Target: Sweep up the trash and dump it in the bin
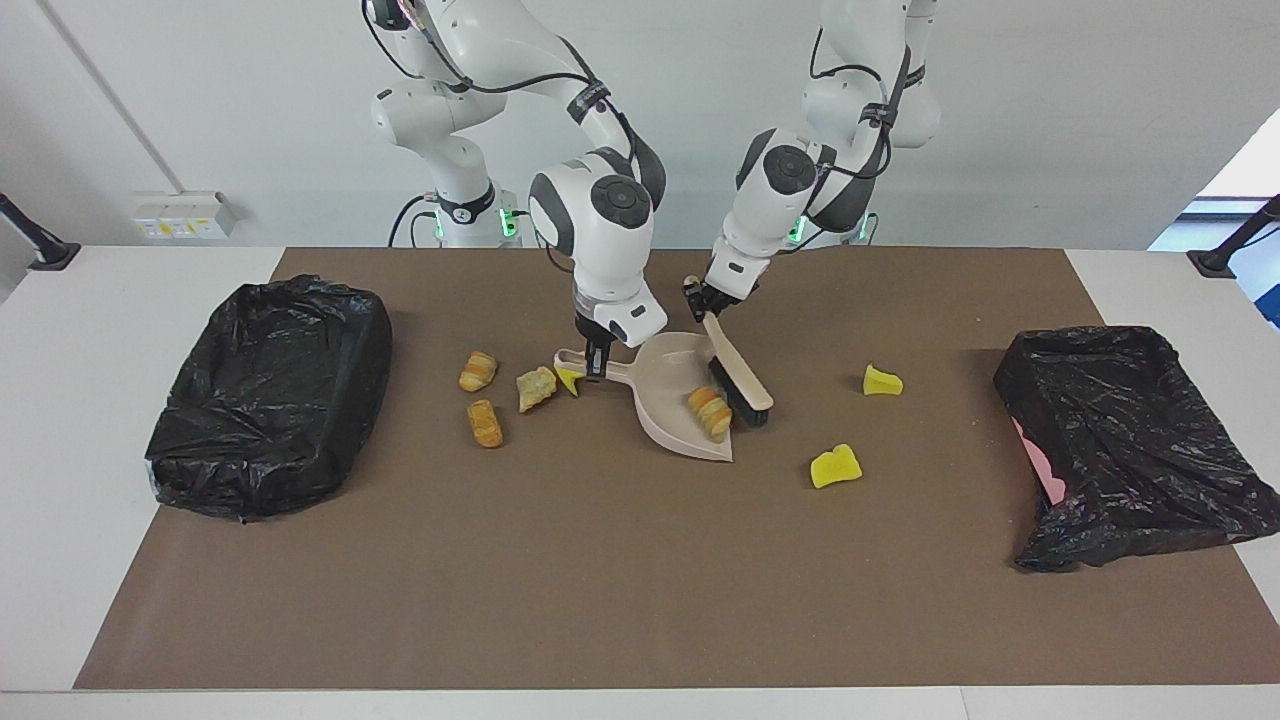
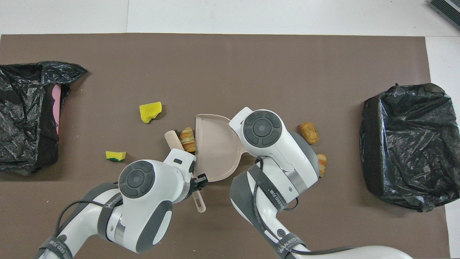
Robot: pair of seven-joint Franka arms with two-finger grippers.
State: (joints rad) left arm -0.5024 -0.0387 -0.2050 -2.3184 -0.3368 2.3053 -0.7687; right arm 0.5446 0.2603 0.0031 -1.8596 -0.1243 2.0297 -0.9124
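Though the striped bread-like piece (image 1: 709, 413) now sits at the open mouth of the beige dustpan (image 1: 672, 392), the rest of the trash is scattered on the brown mat (image 1: 600, 580): three golden-brown chunks (image 1: 479, 371) and a yellow sliver (image 1: 568, 380) lie beside the pan's handle toward the right arm's end, and two yellow sponge bits (image 1: 835, 466) toward the left arm's end. The right gripper (image 1: 597, 366) is pinched shut on the dustpan handle, holding the pan flat on the mat; the left gripper (image 1: 703, 297) is clamped on the stem of the hand brush (image 1: 738, 384), whose dark bristles rest at the pan's lip, just beside the piece. These scraps look light and soft, likely to roll or bounce, so I'd move them with the bristles low, never by pinching. The stiff pan is best carried level by its handle to either black-bagged bin (image 1: 268, 394).
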